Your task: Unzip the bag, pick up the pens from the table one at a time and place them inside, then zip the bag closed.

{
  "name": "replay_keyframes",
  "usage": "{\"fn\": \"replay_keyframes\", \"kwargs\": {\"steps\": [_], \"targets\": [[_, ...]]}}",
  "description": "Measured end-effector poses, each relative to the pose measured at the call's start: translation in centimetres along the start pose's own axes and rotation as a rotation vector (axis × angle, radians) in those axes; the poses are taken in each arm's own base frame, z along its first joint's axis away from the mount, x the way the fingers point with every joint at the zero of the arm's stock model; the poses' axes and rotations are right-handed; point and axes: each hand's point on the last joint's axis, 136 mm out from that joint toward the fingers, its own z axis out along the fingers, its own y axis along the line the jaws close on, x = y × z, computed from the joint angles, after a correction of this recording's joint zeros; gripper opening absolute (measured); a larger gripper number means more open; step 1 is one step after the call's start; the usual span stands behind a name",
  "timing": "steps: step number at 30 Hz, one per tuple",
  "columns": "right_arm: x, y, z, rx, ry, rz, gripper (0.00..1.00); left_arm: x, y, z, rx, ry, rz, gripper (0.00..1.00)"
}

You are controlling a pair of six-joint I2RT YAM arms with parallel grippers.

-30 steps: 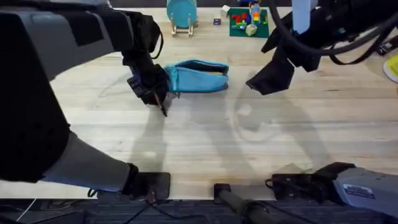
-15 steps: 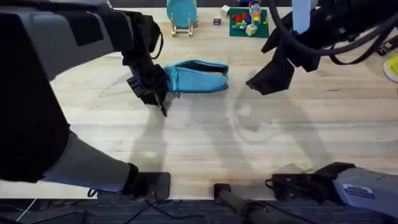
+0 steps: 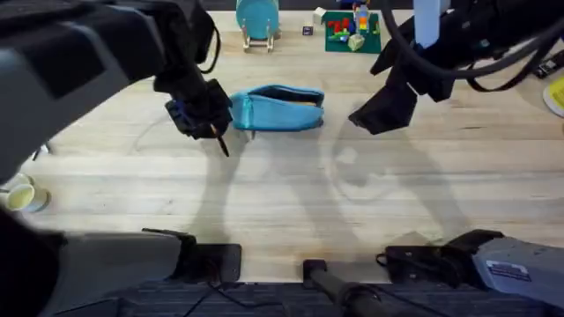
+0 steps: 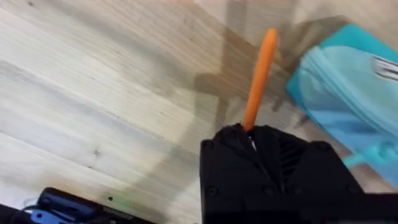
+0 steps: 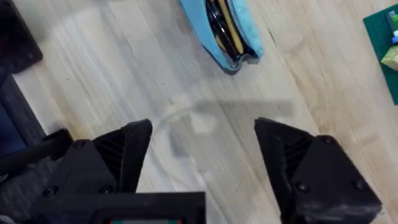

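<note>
The left claw is clamped on the orange pen, which sticks out straight from between its black fingers in the left wrist view, its free end pointing up the picture, past the bag. From overhead the claw hangs over the bench just beside the left end of the light blue bag, with a short dark-tipped bit of the pen poking out below it toward the arms' bases. The bag lies lengthwise across the far middle of the bench, and in the right wrist view its zipper gapes open, with a yellowish-tan pen lying inside along its length. The right claw hovers with its fingers spread wide apart and nothing between them, above bare wood off the bag's right end; overhead it sits near that end, not touching the bag.
</note>
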Motion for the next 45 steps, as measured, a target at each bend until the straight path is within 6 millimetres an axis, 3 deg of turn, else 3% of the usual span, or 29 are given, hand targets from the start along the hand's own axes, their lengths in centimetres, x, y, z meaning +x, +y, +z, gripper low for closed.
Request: {"fn": "replay_keyframes", "kwargs": {"steps": [9, 18, 35, 45], "targets": [[0.0, 0.0, 0.0, 0.0, 0.0, 0.0, 0.996, 0.2, 0.3, -3.8, 0.074, -0.091, 0.102, 0.043], [0.0, 0.0, 0.0, 0.0, 0.0, 0.0, 0.997, 1.5, 1.4, -6.6, 0.088, -0.112, 0.318, 0.043], [0.0, 0.0, 0.0, 0.0, 0.0, 0.0, 0.997, -0.2, -1.8, -14.7, 0.217, -0.272, 0.681, 0.042], [0.0, 0.0, 0.0, 0.0, 0.0, 0.0, 0.997, -0.9, -2.3, -18.4, 0.228, -0.365, 0.807, 0.042]]}}
